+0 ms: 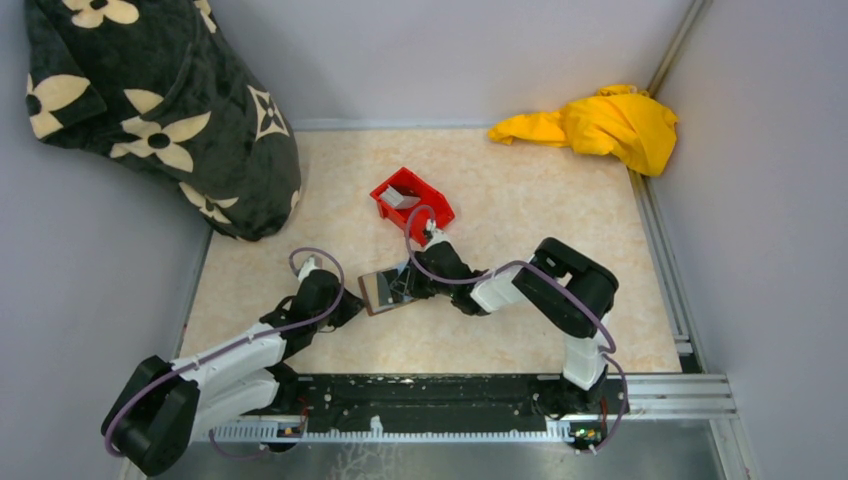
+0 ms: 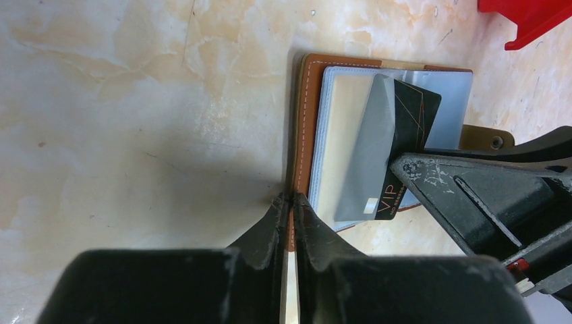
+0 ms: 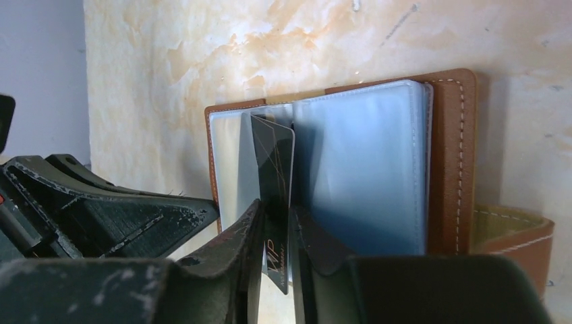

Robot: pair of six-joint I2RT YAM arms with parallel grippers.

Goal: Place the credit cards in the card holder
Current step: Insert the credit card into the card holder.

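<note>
While the left fingers (image 2: 268,228) are clenching on the brown cover edge of the card holder (image 2: 309,115) and pinning it open, the holder is lying flat near the middle of the tabletop (image 1: 520,190), slightly toward the near edge. The right fingers (image 3: 244,236) are straddling a black credit card (image 2: 388,135) that is sitting partway in a clear sleeve (image 3: 364,162). A narrow gap is showing there, and I can't tell if they are gripping it or letting go. The card is sticking well out, so this insertion is looking unfinished. No other card is showing in the sleeves. The red bin (image 1: 383,192) is sitting just beyond the holder toward the far edge. What looks like a pale card (image 1: 400,198) is lying in it, so at least one more is probably waiting.
</note>
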